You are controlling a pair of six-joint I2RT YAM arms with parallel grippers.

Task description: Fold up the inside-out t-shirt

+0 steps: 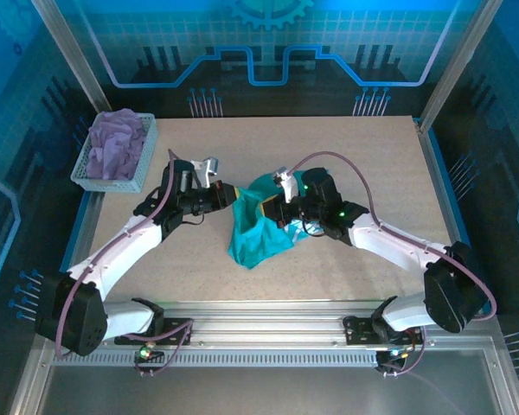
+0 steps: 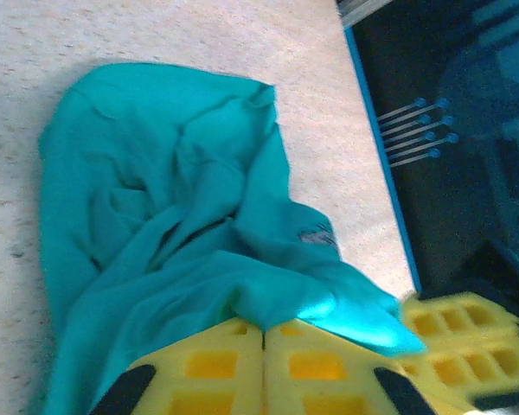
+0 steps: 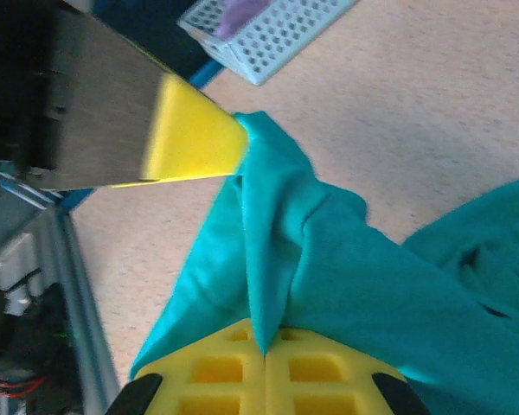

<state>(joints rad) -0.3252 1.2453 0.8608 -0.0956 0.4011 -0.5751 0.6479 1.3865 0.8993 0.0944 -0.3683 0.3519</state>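
Lavender garment (image 1: 117, 143) heaped in white perforated basket (image 1: 85, 166), teal t-shirt (image 1: 258, 235) pinched by L end effector (image 1: 229, 194) & R end effector (image 1: 270, 207), its small dark mark (image 2: 317, 233) unreadable.

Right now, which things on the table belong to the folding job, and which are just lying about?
Job:
teal t-shirt, bunched mid-table
left jaws and right jaws, each shut on a fold of it

Lying about:
lavender garment
pale perforated basket holding it, at the far left corner

High rear overview, two close wrist views, sharing teal t-shirt (image 1: 253, 240)
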